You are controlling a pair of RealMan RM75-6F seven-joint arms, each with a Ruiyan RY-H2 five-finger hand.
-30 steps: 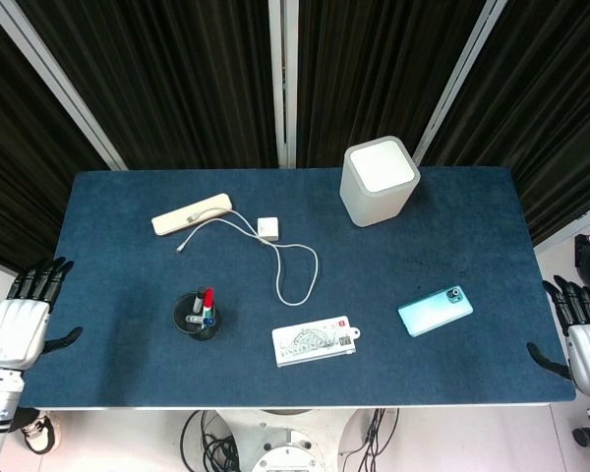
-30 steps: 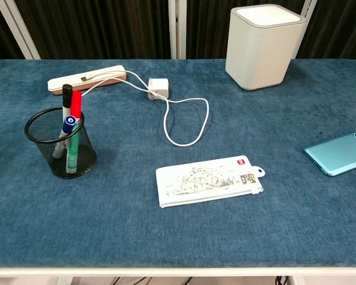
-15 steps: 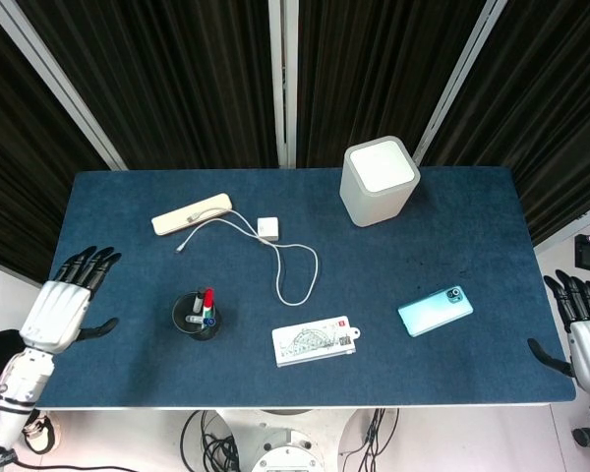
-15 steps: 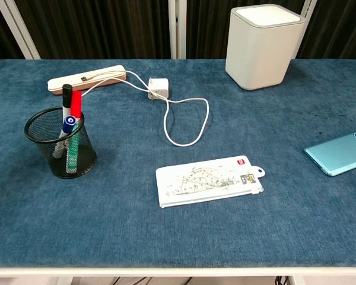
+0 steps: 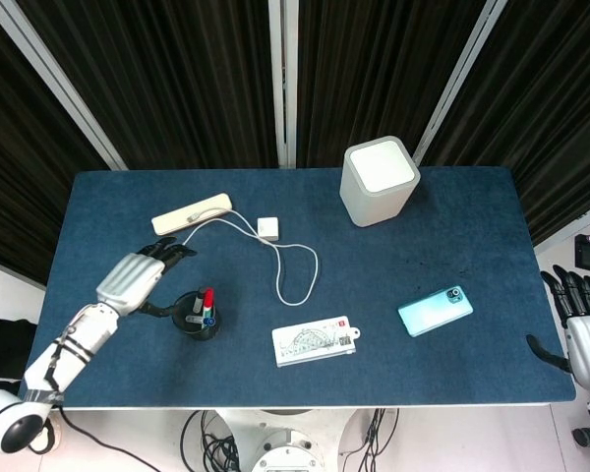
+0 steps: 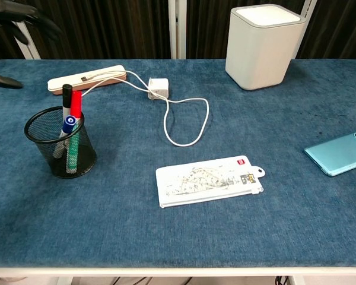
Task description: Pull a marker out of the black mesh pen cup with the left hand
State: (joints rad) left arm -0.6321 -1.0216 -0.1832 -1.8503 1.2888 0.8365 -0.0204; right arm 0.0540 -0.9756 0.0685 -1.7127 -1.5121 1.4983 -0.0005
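Blue-clothed worktop (image 5: 452, 226) before dark curtains: the left robot hand (image 5: 138, 275), fingers spread and grasping nothing, hovers just left of the black mesh pen cup (image 5: 196, 316). Markers (image 6: 71, 113) stand nearly upright in that cup, caps topmost, to the hand's right and slightly nearer the robot. Judging by position, the left hand is far closer; the right robot hand (image 5: 588, 339) waits released off the worktop's right edge.

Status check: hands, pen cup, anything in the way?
Left hand open, beside pen cup. Right hand open at table edge. Markers all in cup. Nothing in the way.
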